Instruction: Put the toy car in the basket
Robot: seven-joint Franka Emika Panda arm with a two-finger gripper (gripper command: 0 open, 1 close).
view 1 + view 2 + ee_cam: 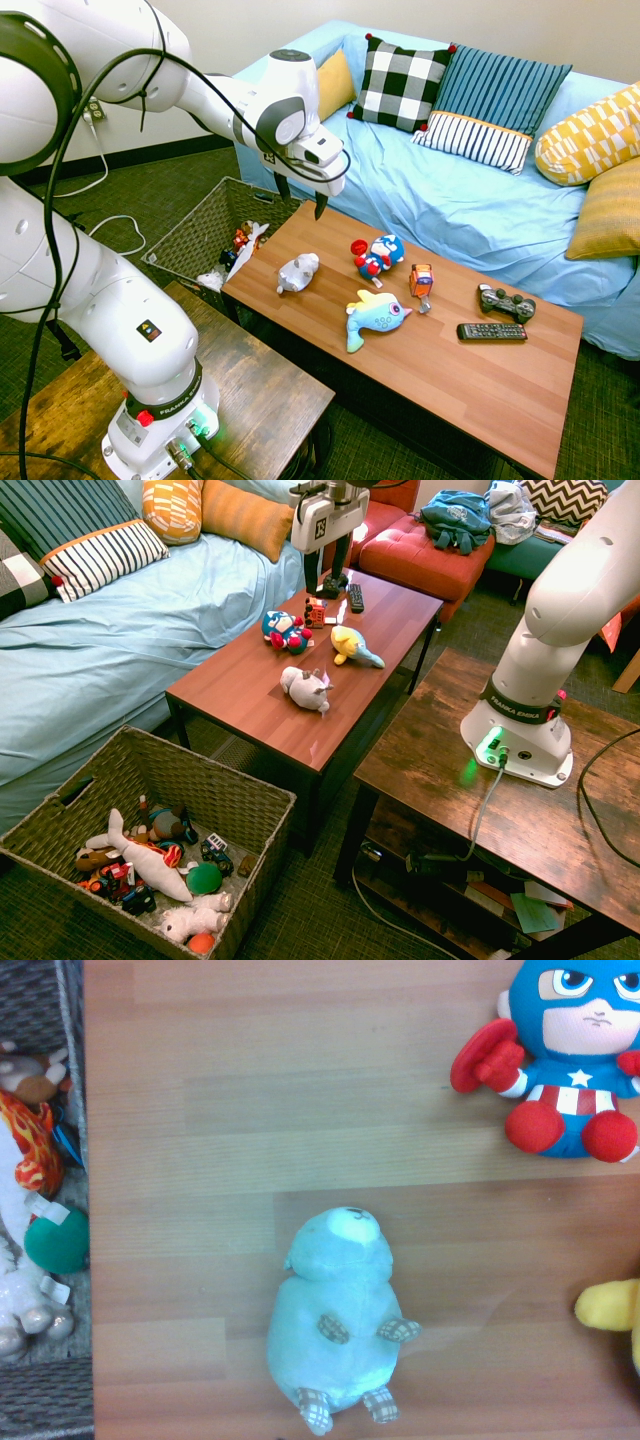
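Toy car [421,281] on table [500,385], end effector [298,199] open above.

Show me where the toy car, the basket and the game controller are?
toy car [421,280], first exterior view, on its orange body.
basket [255,802], second exterior view, on its right wall.
game controller [506,302], first exterior view, on its grey middle.

My gripper [320,205] hangs open, pointing straight down, well clear above the coffee table [500,390]. Directly under it is bare wood, with the grey plush [298,272] just beside that spot. Farther along from it, the toy car [421,280] is hemmed in by the red-and-blue plush figure [377,255] on one side, the plush fish [375,315] near it, and the game controller [506,302] and remote [491,331] beyond. The basket [245,795] stands off the table's end nearest my hand, open-topped, half filled with toys.
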